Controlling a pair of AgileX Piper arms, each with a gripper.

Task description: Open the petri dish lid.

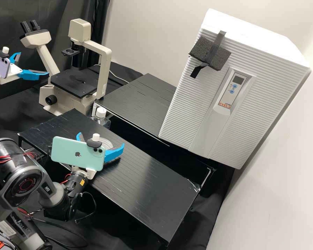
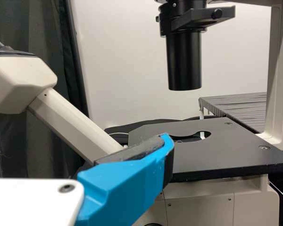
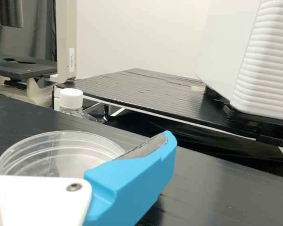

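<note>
The likely trouble is a low pinch: if the right gripper (image 1: 101, 139) closes below the lid's edge, it may grab lid and base together and lift the whole dish (image 3: 52, 157). Uneven finger contact could instead skid the dish across the smooth black table (image 1: 146, 194), perhaps towards the capped bottle (image 1: 101, 112), at 12 o'clock from it in the high view. Too hard a squeeze might bend the thin wall or make it slip.

The right gripper's fingers are spread wide, one at about 10 o'clock from the dish and one at about 4 in the high view. The left gripper (image 1: 34, 63), at that view's 10 o'clock, also has its fingers apart.

The dish looks round, shallow and clear, with ringed edges; I cannot tell lid from base.
</note>
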